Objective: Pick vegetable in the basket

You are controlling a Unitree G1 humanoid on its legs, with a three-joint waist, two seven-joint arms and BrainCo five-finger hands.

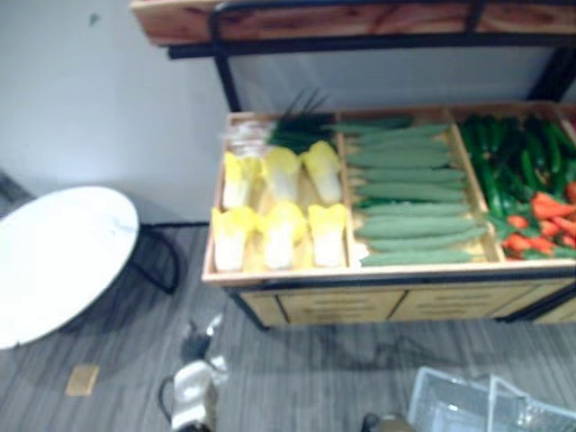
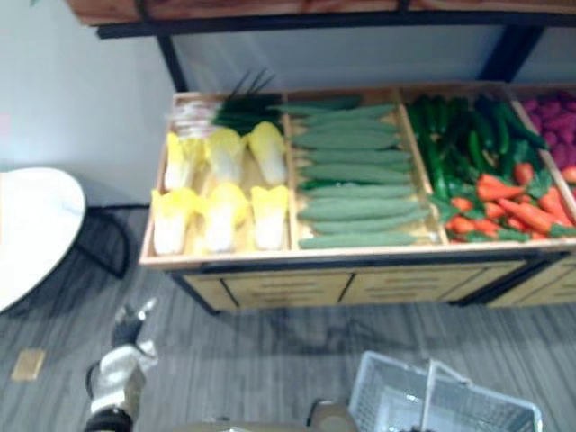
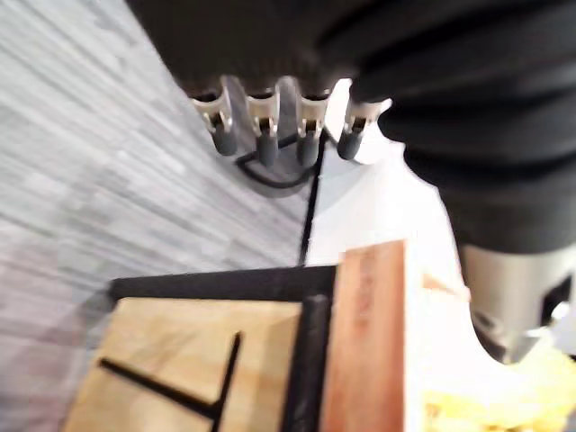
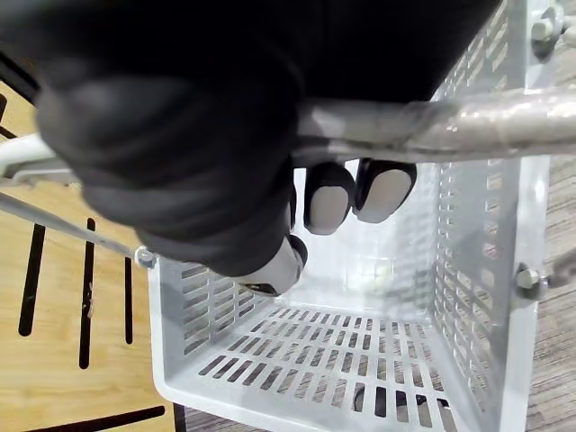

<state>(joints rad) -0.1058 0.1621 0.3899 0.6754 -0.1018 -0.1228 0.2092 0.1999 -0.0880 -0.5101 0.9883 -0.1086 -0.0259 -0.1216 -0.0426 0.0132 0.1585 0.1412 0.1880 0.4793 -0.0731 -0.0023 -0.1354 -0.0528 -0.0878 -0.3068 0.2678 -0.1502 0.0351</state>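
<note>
Stand: a light wooden produce stand (image 1: 360, 274) with a black metal frame, split by wooden dividers into side-by-side compartments.
Task's vegetables: all in the stand. Pale yellow-and-white cabbage heads (image 1: 281, 229) fill the left compartment, long green cucumbers (image 1: 405, 193) the next, and dark green vegetables (image 1: 504, 162) with orange-red carrots (image 2: 513, 207) the one after.
Basket: a grey slotted plastic basket (image 2: 387, 396) hangs low at the right, in front of the stand and apart from its front edge.
Right hand: the right hand (image 4: 180, 162) is clenched round the basket's metal handle bar (image 4: 432, 121), fingertips curled under it above the slotted floor.
Left hand: the left hand (image 1: 193, 387) hangs low in front of the stand's left corner, fingers (image 3: 261, 126) straight and released, holding nothing.
Open room: a strip of grey plank floor (image 1: 315, 360) runs between the stand's front edge and both hands. A round white table (image 1: 54, 256) stands to the left, with a gap between it and the stand. A wooden upper shelf (image 1: 360, 18) overhangs the back of the compartments.
View differences: the right eye view takes in purple vegetables (image 2: 558, 117) at the far right. The left eye view takes in more of the table. The left wrist view looks onto the stand's corner rim.
</note>
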